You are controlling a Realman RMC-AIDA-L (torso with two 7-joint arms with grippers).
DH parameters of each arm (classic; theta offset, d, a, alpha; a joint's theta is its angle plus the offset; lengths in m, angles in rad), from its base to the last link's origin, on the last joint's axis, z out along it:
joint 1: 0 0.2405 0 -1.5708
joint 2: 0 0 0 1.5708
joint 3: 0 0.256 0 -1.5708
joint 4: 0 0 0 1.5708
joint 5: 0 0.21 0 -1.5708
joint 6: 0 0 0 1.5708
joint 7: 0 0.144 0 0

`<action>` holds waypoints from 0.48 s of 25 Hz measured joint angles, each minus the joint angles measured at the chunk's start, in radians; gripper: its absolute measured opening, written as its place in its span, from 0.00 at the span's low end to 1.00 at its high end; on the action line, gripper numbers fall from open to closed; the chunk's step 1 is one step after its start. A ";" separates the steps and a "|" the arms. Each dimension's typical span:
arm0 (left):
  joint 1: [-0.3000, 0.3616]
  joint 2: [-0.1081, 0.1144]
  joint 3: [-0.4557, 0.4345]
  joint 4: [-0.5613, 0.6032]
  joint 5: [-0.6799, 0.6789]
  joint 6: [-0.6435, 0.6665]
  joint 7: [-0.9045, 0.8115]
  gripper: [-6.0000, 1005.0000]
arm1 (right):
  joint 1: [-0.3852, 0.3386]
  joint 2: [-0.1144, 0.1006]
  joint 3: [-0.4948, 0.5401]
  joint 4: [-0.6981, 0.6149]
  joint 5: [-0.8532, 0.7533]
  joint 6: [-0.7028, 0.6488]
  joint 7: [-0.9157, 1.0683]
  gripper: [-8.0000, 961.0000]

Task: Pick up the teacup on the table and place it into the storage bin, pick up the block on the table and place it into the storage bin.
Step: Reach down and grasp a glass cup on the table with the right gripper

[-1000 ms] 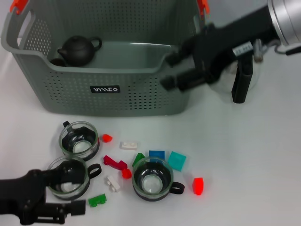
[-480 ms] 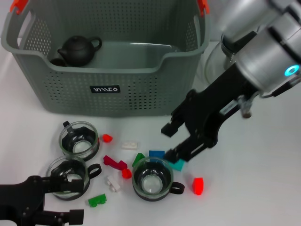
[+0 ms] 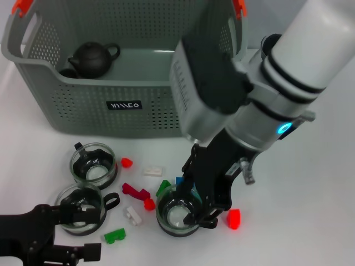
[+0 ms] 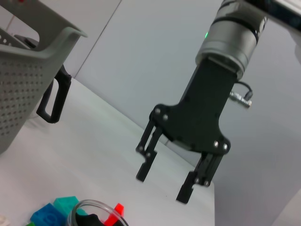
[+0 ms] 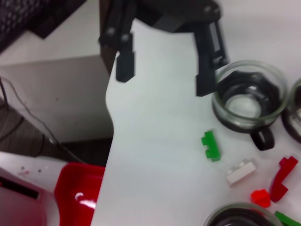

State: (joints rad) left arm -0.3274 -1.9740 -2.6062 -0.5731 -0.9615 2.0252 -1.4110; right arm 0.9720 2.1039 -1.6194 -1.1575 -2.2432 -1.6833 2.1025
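The right gripper [image 3: 191,206], fingers part open, hangs directly over a glass teacup [image 3: 178,213]; the red block [image 3: 233,218] lies just beside it. The storage bin [image 3: 127,94] sits well behind. The left gripper [image 5: 162,66], spread wide, hovers near another teacup [image 3: 83,208].

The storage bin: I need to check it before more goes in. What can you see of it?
The storage bin is a grey perforated plastic basket standing upright at the far side of the table, with cut-out handles, orange clips on its rim and a small black label on the front wall. Inside, a dark teapot sits in its left corner.
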 joint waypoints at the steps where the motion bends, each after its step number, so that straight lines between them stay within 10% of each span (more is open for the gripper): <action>1: 0.001 -0.001 0.000 0.000 0.000 0.000 0.000 0.87 | 0.001 0.001 -0.028 0.000 0.000 0.016 0.001 0.63; 12: 0.008 -0.001 0.000 -0.001 0.005 -0.005 0.006 0.87 | -0.004 0.006 -0.206 0.034 0.005 0.157 -0.012 0.63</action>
State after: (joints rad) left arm -0.3197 -1.9750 -2.6062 -0.5737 -0.9565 2.0200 -1.4047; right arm 0.9680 2.1098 -1.8251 -1.1232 -2.2379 -1.5259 2.0901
